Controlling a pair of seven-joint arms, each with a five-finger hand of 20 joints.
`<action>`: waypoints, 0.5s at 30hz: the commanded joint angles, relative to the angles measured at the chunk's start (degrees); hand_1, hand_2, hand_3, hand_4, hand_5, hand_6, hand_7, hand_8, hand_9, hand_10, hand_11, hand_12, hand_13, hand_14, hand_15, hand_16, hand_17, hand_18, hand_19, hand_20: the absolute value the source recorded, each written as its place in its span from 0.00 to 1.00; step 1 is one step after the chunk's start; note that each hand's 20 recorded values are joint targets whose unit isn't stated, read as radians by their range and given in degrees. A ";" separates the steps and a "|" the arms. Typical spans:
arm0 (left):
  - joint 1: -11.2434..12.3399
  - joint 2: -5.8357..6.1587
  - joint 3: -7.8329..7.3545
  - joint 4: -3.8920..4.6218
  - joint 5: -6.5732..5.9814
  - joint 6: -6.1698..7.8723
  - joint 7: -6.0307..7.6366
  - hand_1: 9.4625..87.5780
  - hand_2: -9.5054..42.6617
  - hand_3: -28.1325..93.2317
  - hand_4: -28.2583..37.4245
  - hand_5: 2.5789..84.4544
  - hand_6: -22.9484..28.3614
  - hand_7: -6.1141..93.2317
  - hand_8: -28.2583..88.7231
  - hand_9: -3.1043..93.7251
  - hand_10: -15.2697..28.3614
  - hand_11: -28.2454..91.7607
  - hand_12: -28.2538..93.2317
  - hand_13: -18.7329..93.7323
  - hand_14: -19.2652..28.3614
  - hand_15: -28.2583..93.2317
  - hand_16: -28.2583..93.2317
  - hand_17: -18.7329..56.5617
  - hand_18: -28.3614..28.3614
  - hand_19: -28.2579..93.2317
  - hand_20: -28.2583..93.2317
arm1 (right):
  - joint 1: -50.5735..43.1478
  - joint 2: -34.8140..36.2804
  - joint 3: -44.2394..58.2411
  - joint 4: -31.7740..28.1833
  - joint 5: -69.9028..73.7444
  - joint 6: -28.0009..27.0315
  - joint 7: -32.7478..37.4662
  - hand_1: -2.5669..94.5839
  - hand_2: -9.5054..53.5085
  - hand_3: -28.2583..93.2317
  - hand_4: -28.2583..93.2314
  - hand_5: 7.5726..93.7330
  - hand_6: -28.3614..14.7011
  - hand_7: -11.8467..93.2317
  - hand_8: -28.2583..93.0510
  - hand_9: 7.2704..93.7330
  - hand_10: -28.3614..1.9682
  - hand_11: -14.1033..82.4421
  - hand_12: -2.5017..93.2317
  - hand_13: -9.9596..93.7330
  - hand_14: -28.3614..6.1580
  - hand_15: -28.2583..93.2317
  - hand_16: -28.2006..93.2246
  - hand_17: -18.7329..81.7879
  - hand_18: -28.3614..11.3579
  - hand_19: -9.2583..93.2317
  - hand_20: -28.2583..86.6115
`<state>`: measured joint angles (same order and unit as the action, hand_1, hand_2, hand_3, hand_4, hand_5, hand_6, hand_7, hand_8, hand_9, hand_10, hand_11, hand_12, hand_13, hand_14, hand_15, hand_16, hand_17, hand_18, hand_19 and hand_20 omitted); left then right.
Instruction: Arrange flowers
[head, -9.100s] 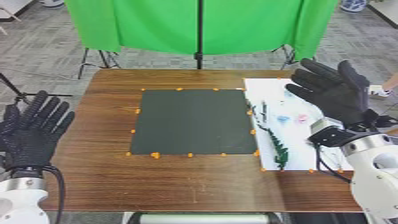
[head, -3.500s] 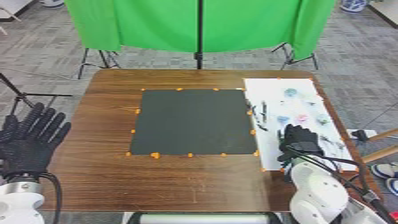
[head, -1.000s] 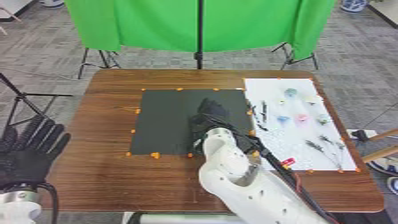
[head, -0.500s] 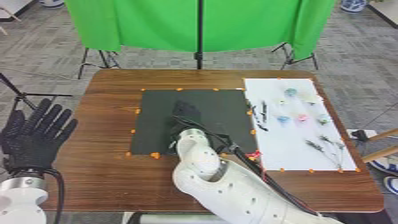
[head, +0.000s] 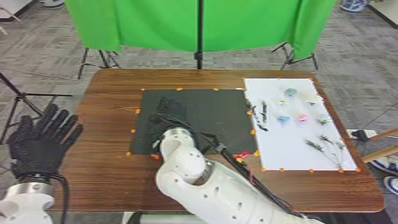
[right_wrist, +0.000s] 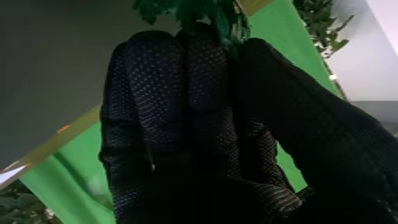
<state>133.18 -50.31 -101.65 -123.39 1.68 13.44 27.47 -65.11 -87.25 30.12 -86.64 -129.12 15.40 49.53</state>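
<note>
In head view, can see R hand (head: 171, 111) over L half of dark sheet (head: 204, 137), w/ arm coming up from bottom edge. In R wrist view, can see R hand (right_wrist: 178, 110) nearly closed, w/ fingers (right_wrist: 155, 65) quite straight & thumb (right_wrist: 275, 85) brought in against them, pinching green leafy sprig (right_wrist: 204, 12) at the tips. Can't tell how far down the stem runs btwn them, nor whether touching dark sheet. At table's L side, can see L hand (head: 40, 150) wide open, fingers spread & straight, holding nothing. On white sheet (head: 275, 142), just R of dark sheet, can make out loose flowers: blue flower (head: 283, 120), pink flower (head: 303, 118) next to it, pale green flower (head: 322, 119) beyond, plus bluish flower (head: 290, 92) farther up w/ small pale blooms (head: 282, 102) near it. Nearer the robot, same sheet, can see thin dark sprigs (head: 314, 145) w/ fine stems; along edge nearest dark sheet, slim dark pieces (head: 262, 114), too small to ID. Around both sheets, on brown table (head: 107, 185), can see orange markers (head: 179, 89). Behind table, can see green cloth (head: 142, 30) & black pole (head: 199, 30)
</note>
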 joint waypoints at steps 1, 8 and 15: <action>-4.07 -0.28 3.56 2.70 -0.77 -2.04 1.82 0.18 0.43 0.84 0.00 0.49 0.60 0.16 0.17 0.40 0.69 0.41 0.31 0.40 0.71 0.48 0.19 0.20 0.73 0.46 0.33 | 1.48 -0.66 -1.01 1.85 0.76 3.79 1.77 0.53 0.00 0.92 0.14 0.82 0.60 0.50 0.41 0.92 0.52 0.37 0.52 0.81 0.54 0.65 0.55 0.45 0.01 0.77 0.41; -6.22 0.54 5.34 3.68 -0.91 -3.38 3.15 0.18 0.43 0.84 0.00 0.49 0.60 0.16 0.17 0.40 0.69 0.41 0.31 0.40 0.71 0.48 0.19 0.20 0.73 0.46 0.33 | 3.01 -0.66 -1.83 3.59 -0.54 5.52 2.68 0.55 0.00 0.92 0.13 0.81 0.59 0.51 0.40 0.91 0.52 0.37 0.51 0.80 0.54 0.65 0.54 0.44 0.01 0.77 0.40; -9.40 1.52 7.48 5.36 -1.24 -5.29 4.98 0.18 0.43 0.84 0.00 0.49 0.60 0.17 0.17 0.40 0.69 0.41 0.31 0.40 0.71 0.48 0.18 0.20 0.73 0.46 0.33 | 4.93 0.12 -3.85 5.49 -1.39 8.23 4.73 0.55 0.00 0.91 0.12 0.80 0.59 0.51 0.40 0.91 0.51 0.38 0.51 0.80 0.53 0.66 0.54 0.45 0.00 0.77 0.40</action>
<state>126.01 -49.88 -96.24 -119.86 0.93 10.45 30.36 -62.60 -87.47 27.68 -82.95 -129.39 20.13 52.01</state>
